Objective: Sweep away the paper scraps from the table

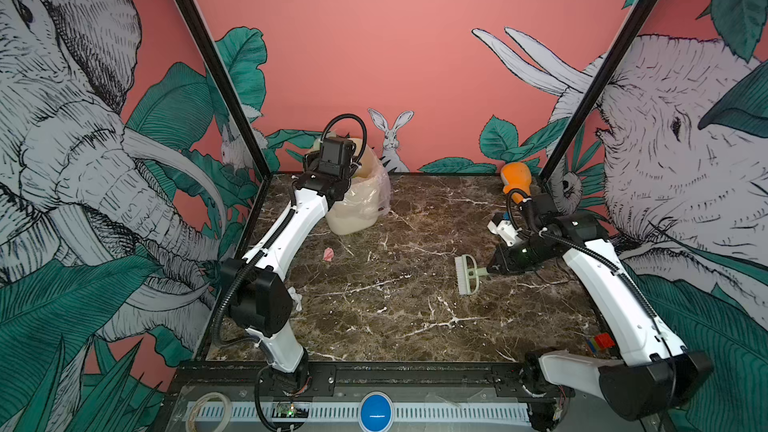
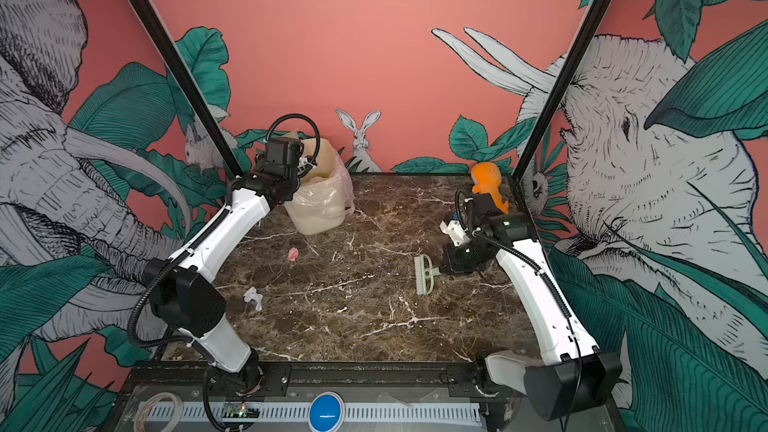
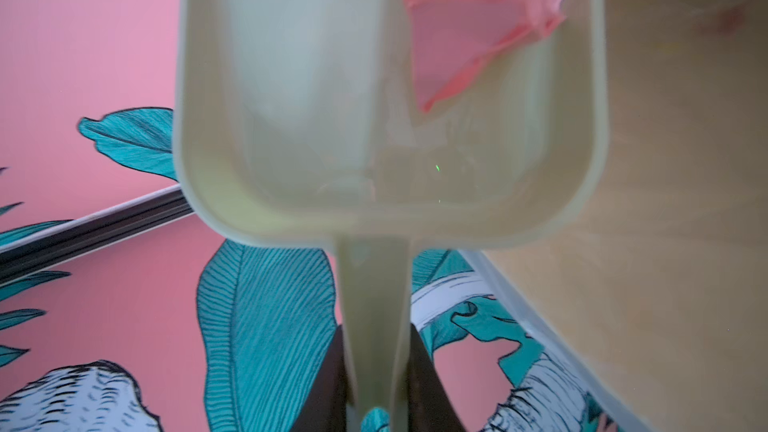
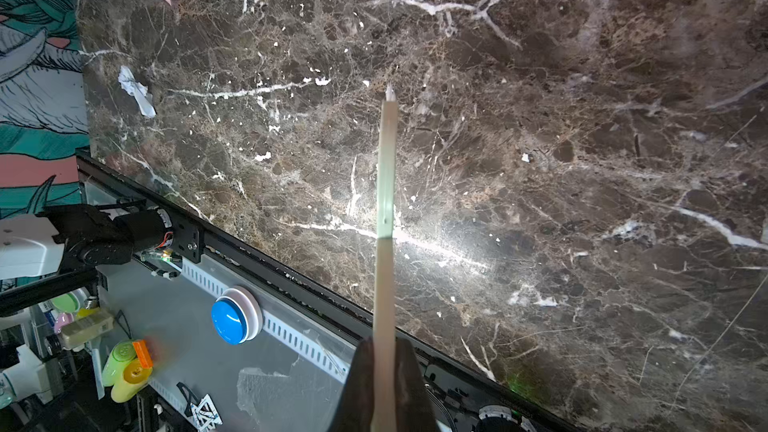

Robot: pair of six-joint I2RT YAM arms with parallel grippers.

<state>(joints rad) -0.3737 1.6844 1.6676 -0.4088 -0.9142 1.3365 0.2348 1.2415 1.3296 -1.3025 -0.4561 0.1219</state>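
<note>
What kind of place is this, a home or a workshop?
Probably a robot lab booth, not a home: a left arm and right arm mounted on a black-framed table, printed jungle walls around it, and a blue button at the front.

The table point(image 1: 415, 317) is a dark brown marble-patterned top with white veins, edged by a black frame point(image 1: 415, 369). A cream bin point(image 1: 345, 222) with a clear plastic liner point(image 1: 376, 191) stands at its far left (close to the back wall). A pink scrap point(image 1: 328, 254) of crumpled paper lies near the bin on its near side, apart from its base. A white scrap point(image 2: 253, 297) lies farther from the bin on that same side, by the table's left edge. An orange toy point(image 1: 515, 178) sits well apart from the bin, along the same far edge, in the opposite corner.
</note>
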